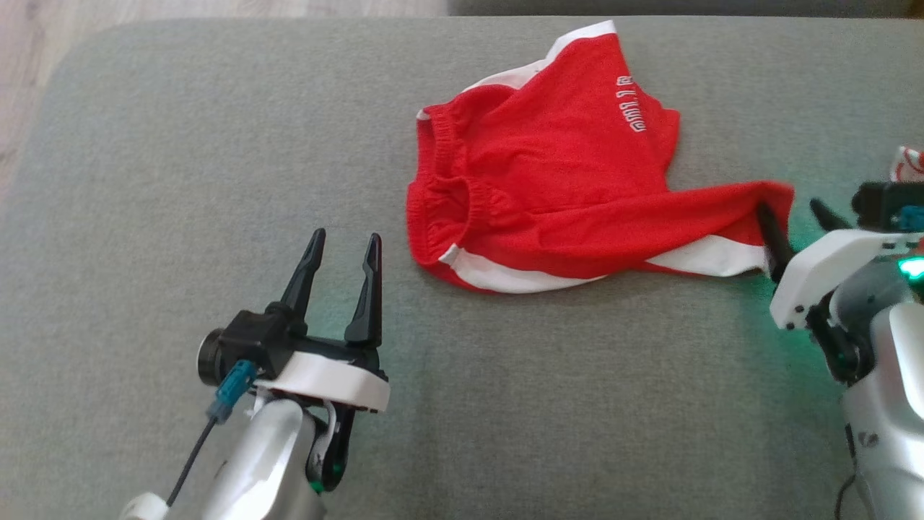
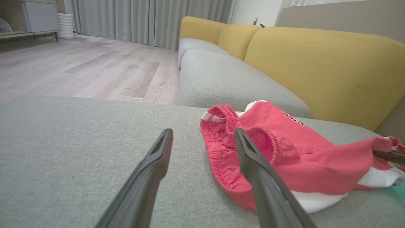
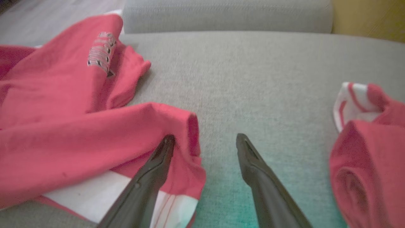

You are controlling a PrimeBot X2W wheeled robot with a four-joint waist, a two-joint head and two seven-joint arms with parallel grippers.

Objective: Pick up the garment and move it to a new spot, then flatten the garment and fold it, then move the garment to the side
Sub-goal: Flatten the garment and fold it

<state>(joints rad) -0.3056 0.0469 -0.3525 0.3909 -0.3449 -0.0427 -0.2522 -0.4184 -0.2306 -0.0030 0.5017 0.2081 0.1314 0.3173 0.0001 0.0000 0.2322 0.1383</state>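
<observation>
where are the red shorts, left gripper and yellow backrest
red shorts (image 1: 548,173), head view, middle of the fabric
left gripper (image 1: 346,235), head view, midway between its fingertips
yellow backrest (image 2: 316,63), left wrist view, front face

Garment (image 1: 548,180) on the cushion (image 1: 180,180), between left gripper (image 1: 345,242) and right gripper (image 1: 787,205).

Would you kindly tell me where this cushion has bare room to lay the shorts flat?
Bare: the cushion left of the red shorts, beyond the left tool; also the strip between both tools. Crowded: right edge, with the right tool beside another red garment.
</observation>
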